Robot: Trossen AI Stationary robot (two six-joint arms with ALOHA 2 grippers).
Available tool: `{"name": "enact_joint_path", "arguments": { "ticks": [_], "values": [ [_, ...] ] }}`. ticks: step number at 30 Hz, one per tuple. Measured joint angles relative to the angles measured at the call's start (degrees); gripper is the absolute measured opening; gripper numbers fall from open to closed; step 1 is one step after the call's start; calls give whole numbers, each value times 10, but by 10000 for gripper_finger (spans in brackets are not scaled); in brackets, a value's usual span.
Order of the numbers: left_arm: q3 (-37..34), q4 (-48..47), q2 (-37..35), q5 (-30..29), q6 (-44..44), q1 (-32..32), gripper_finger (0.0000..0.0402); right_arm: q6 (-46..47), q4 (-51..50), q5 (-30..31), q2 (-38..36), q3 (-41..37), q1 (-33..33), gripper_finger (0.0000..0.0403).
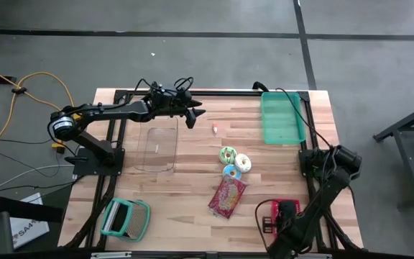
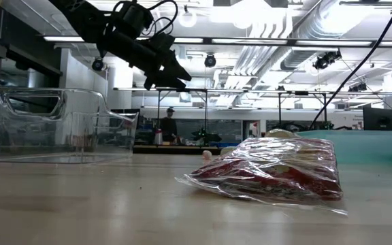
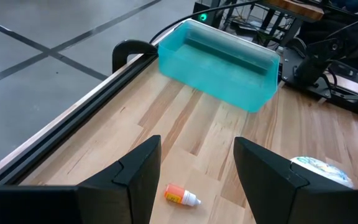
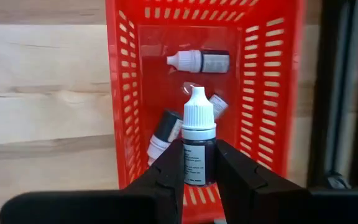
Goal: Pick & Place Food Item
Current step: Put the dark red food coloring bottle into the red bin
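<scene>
The wooden counter [image 1: 192,151] carries, by size, a clear plastic bin [image 1: 158,147], a teal tray [image 1: 281,117] at the far right corner, a teal basket [image 1: 125,219] near the front left, and a red slotted basket [image 4: 204,93] at the front right. Near the middle lies the food item, a clear-wrapped packet [image 1: 227,196] with red and yellow contents; its print is too blurred to read. Just beyond it sit three small ring donuts [image 1: 233,162].

The right claw [image 4: 199,165] hangs over the red basket, pinching a dark dropper bottle [image 4: 198,146] with a white cap; its label text is unreadable. Three similar bottles [image 4: 199,60] lie inside.

The left claw [image 3: 197,180] is raised above the counter, fingers spread, holding nothing, over a tiny orange-labelled bottle [image 3: 182,196].
</scene>
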Motion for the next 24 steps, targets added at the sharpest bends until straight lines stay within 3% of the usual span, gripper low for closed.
{"name": "enact_joint_path", "arguments": {
  "ticks": [11, 24],
  "values": [
    [0, 1, 0, 0, 0, 0, 195, 2, 114, 3, 9, -75, 1, 64],
    [0, 0, 0, 0, 0, 0, 195, 2, 128, 4, 8, -84, 1, 96]
  ]
}}
